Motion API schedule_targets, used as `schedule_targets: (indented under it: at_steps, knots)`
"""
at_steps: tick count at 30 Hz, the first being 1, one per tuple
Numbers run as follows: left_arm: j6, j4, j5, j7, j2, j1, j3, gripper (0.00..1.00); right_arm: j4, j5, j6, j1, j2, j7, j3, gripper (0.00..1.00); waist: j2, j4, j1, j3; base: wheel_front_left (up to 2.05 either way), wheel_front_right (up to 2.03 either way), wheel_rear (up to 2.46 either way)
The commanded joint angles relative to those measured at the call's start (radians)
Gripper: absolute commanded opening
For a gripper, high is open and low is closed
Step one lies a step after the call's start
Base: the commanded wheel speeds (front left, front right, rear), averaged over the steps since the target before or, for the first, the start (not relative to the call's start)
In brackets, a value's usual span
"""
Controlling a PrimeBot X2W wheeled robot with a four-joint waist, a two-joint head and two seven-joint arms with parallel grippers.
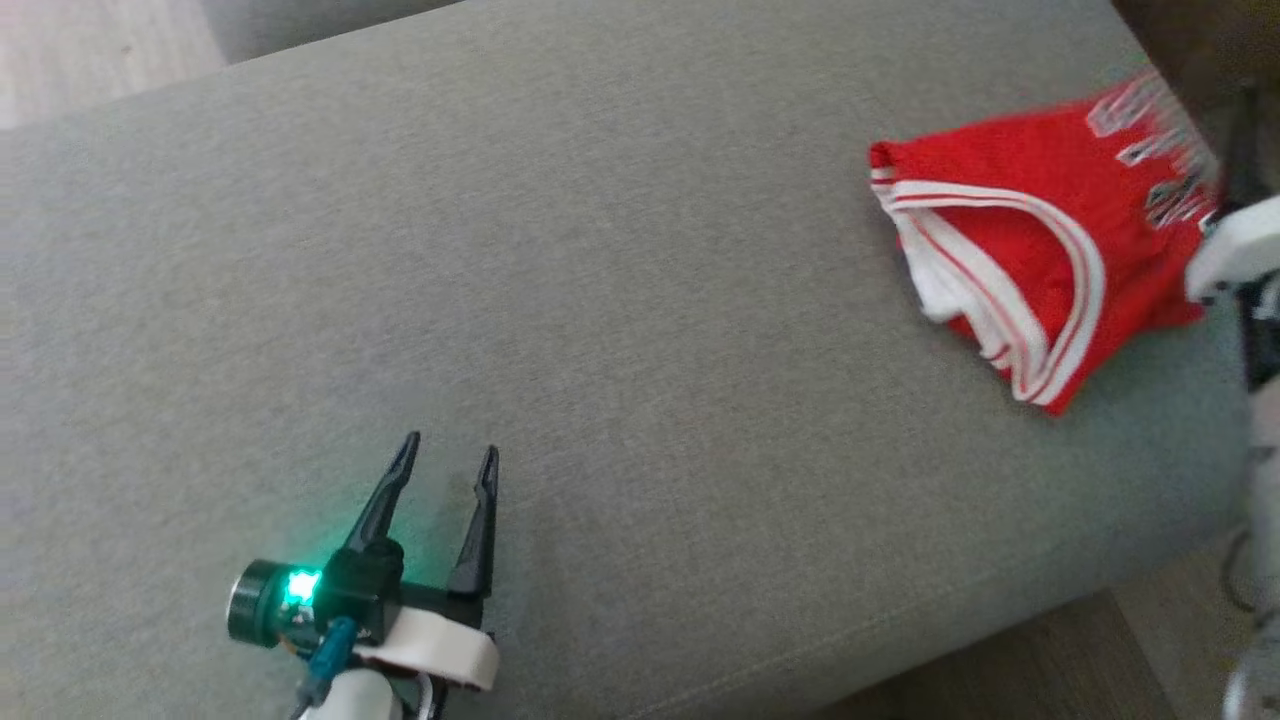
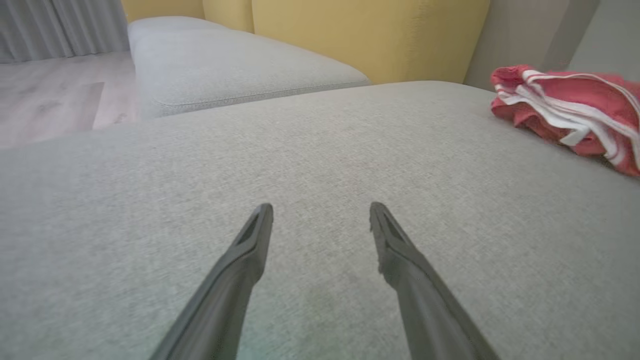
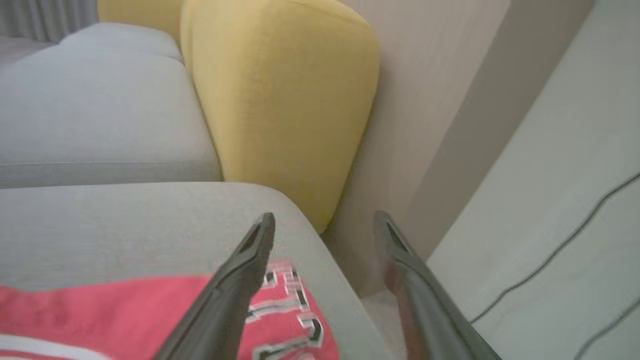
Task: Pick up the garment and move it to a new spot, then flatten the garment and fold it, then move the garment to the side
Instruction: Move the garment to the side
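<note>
Dark tapered jaws meet a white shell (image 1: 440, 655), green light (image 1: 300, 587), teal cable (image 1: 325, 665).

Looks like a home living room: grey fabric sofa (image 2: 240, 65), plump yellow cushions (image 3: 280, 100) against a plain wall (image 3: 430, 75), grey curtain (image 2: 60, 25), pale wood floor (image 2: 50, 100) beside it.

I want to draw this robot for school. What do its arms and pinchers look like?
The left gripper has two long dark fingers tapering to thin points, like tweezers. Behind them are a white wrist shell, a round dark knob with a glowing green light, and a teal cable. The right gripper has the same dark pointed fingers; its arm is pale white.
</note>
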Motion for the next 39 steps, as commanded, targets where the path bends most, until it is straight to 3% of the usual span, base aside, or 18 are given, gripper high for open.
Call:
schedule_targets:
  at_steps: [1,7,16,24,30,39]
  knots:
    - [0.011,-0.027,0.009,-0.008,0.006,-0.028,0.041,1.0,-0.045,-0.021,-0.001,-0.006,0.032,-0.021,0.011,1.0,0.0,0.023,-0.0001,-0.013,0.0,0.0,0.0]
    - [0.058,-0.032,-0.006,-0.008,0.002,-0.011,0.078,1.0,-0.124,0.011,-0.001,0.075,0.154,-0.041,0.045,1.0,0.0,0.106,-0.0001,-0.06,0.0,0.0,0.0]
    - [0.097,-0.026,-0.016,-0.008,-0.001,0.018,0.119,1.0,-0.255,0.159,-0.001,0.281,0.195,-0.041,0.132,1.0,0.0,0.264,-0.0001,-0.115,0.0,0.0,0.0]
    - [0.112,-0.012,-0.039,-0.008,-0.003,0.034,0.166,1.0,-0.295,0.341,-0.001,0.423,0.197,-0.041,0.29,1.0,0.0,0.379,-0.0001,-0.153,0.0,0.0,0.0]
    - [0.107,-0.006,-0.056,-0.008,-0.004,0.043,0.203,1.0,-0.32,0.408,-0.001,0.483,0.197,-0.041,0.352,1.0,0.0,0.411,-0.0001,-0.183,0.0,0.0,0.0]
    - [0.076,0.0,-0.083,-0.008,-0.004,0.079,0.24,1.0,-0.343,0.455,-0.001,0.541,0.197,-0.041,0.392,1.0,0.0,0.391,-0.0001,-0.228,0.0,0.0,0.0]
